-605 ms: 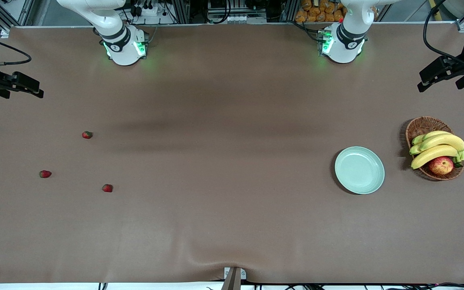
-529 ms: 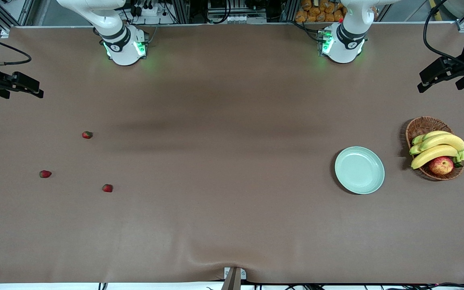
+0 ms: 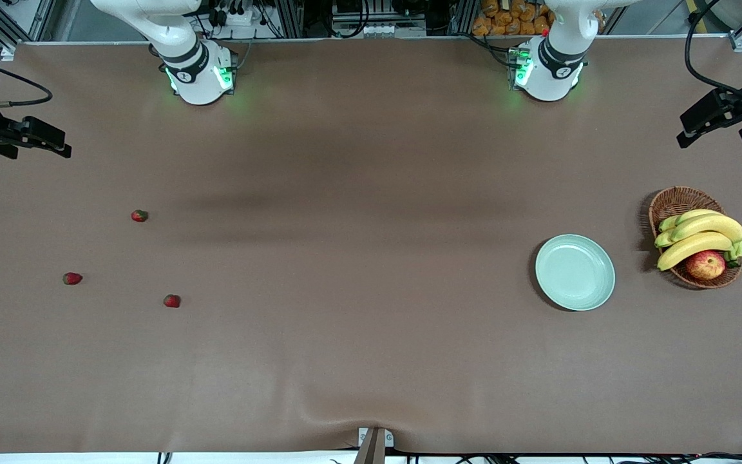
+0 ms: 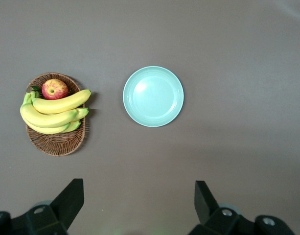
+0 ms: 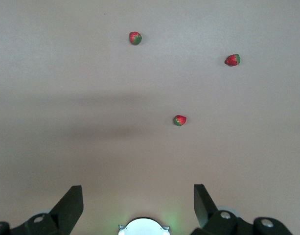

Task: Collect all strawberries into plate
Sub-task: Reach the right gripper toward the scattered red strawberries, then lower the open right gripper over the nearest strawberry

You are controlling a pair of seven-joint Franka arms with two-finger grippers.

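Strawberries: three tiny red berries with dark green caps, lying apart on the bare brown table [image 3: 358,361] in the left-middle of the front view, toward the right arm's end; one [image 3: 140,216] sits highest in the frame, one [image 3: 73,278] lower and nearest the left edge, one [image 3: 172,301] lowest.
Plate [image 3: 575,272]: round, pale mint, glossy, nothing on it, right-middle of the front view, well apart from the berries.
Basket [image 3: 677,201]: brown wicker beside the plate, holding bananas [image 3: 699,237] and an apple [image 3: 706,265].
Right gripper [image 5: 138,198]: high over the berries' end, fingers spread wide, holding nothing.
Left gripper [image 4: 139,198]: high over the plate's end, fingers wide, holding nothing.
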